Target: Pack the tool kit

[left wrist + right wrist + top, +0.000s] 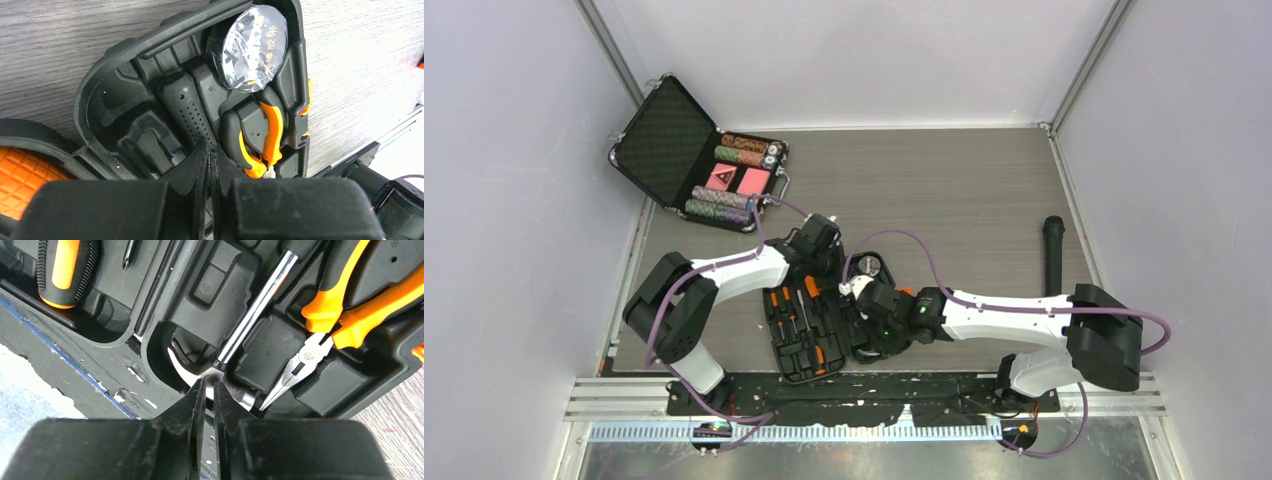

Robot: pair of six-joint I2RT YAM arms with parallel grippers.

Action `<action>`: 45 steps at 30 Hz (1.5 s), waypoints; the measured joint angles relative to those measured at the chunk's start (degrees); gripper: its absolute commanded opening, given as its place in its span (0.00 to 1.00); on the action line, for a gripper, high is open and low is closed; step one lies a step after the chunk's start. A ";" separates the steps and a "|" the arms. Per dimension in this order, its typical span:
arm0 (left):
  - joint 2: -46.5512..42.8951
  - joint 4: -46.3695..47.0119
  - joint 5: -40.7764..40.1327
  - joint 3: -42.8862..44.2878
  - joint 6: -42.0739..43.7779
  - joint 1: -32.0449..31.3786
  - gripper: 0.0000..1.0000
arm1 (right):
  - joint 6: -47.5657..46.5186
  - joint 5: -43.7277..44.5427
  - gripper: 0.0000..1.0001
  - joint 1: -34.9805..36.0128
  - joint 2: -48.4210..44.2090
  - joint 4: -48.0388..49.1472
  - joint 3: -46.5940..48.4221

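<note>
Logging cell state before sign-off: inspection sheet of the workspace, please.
Surface: grey wood-grain table.
Job's things: tool kit open near the arm bases; screwdrivers, pliers and tape roll seated in slots.
Clutter: open poker-chip briefcase far left; black cylinder right.
Grippers: left hand shut, over the kit; right hand shut, at the kit's edge.
Cables: purple cables loop along both arms.
Surroundings: white walls, metal frame posts.
</note>
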 measured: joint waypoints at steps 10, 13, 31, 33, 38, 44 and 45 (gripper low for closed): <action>0.24 0.00 0.37 -0.04 -0.20 0.11 0.00 | -0.02 0.90 0.12 0.96 2.95 -0.63 2.08; 0.24 0.24 0.42 -0.26 -0.35 0.15 0.00 | -0.02 1.70 0.10 1.70 4.66 -1.77 3.43; 0.37 -2.01 0.59 2.40 0.52 0.39 0.35 | 1.73 1.73 0.22 2.16 7.43 -3.10 6.03; -0.37 -3.80 0.11 5.27 1.66 0.74 0.44 | 1.03 2.01 0.29 1.09 5.84 -5.81 6.12; -8.24 -6.64 -3.50 11.19 4.42 4.11 0.65 | -0.72 2.99 0.41 -6.32 -4.20 -9.18 7.34; -28.44 -8.68 -9.64 6.51 7.04 10.64 0.87 | -2.71 1.33 0.55 -21.09 -13.94 -7.61 6.60; -31.74 -9.27 -10.58 4.50 7.39 11.65 0.89 | -3.04 0.76 0.55 -23.23 -14.21 -7.23 6.25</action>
